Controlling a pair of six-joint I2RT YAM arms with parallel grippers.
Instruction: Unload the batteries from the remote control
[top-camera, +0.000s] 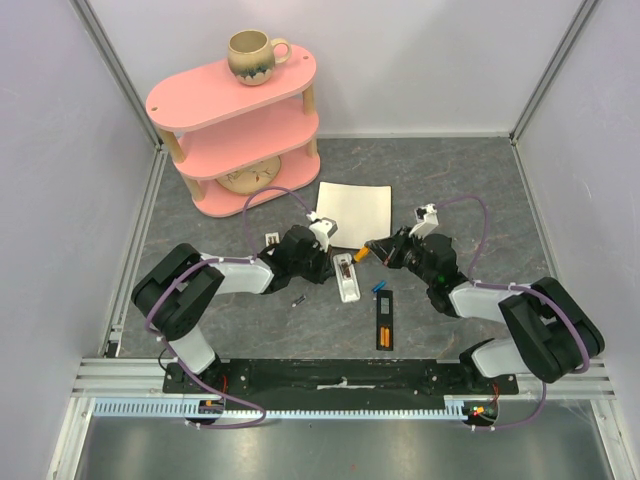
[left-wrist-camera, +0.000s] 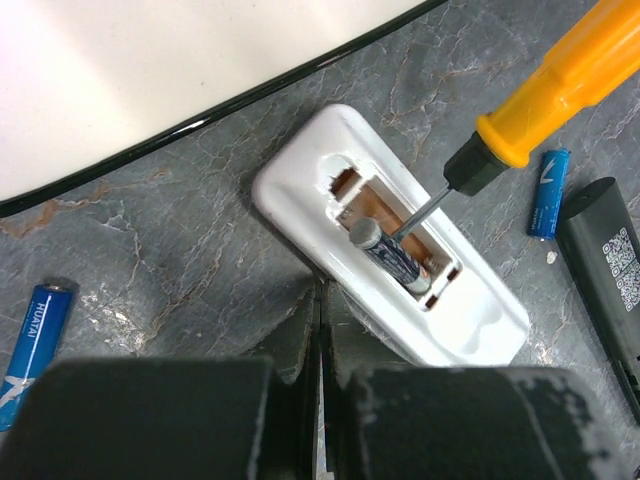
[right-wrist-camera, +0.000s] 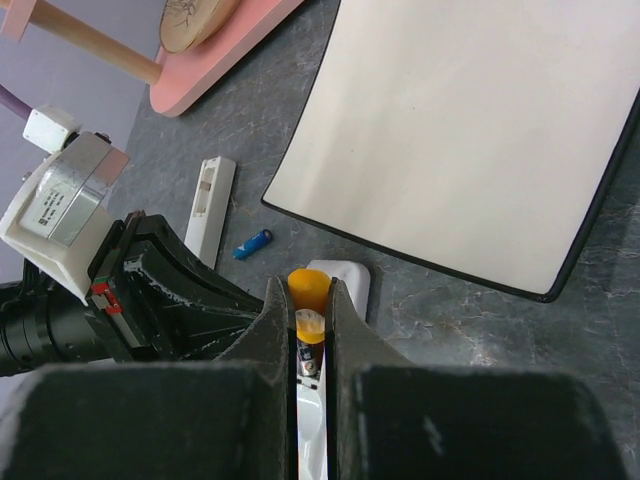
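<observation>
left gripper (left-wrist-camera: 322, 300): jaws clenched together, nothing between them. The tips sit at the lower edge of the white remote (left-wrist-camera: 300, 180), bottom centre of the left wrist view. Cannot tell whether they touch it.
right gripper (right-wrist-camera: 308, 305): clamped on the orange handle of the screwdriver (left-wrist-camera: 560, 80), bottom centre of the right wrist view.
screwdriver: the metal shaft slants down-left from the upper right of the left wrist view into the open compartment and meets the end of the seated battery (left-wrist-camera: 392, 257).
seated battery: dark and tilted, with its upper-left end lifted out of the bay. It lies just above the left gripper's tips, not between them.
white remote: back up, cover off, lying diagonally mid-frame. The slot beside the seated battery is bare.
first blue battery (left-wrist-camera: 35, 335): loose on the table, lower left of the frame, beside the gripper body.
second blue battery (left-wrist-camera: 548, 192): right of the frame, between the screwdriver and the black remote (left-wrist-camera: 605, 270).
black remote: lower centre of the overhead view, open, with orange batteries (top-camera: 383, 332) inside.
white sheet (top-camera: 352, 212): centre, above both remotes.
pink shelf (top-camera: 230, 100): upper left, with a mug (top-camera: 252, 55) on the top tier.
</observation>
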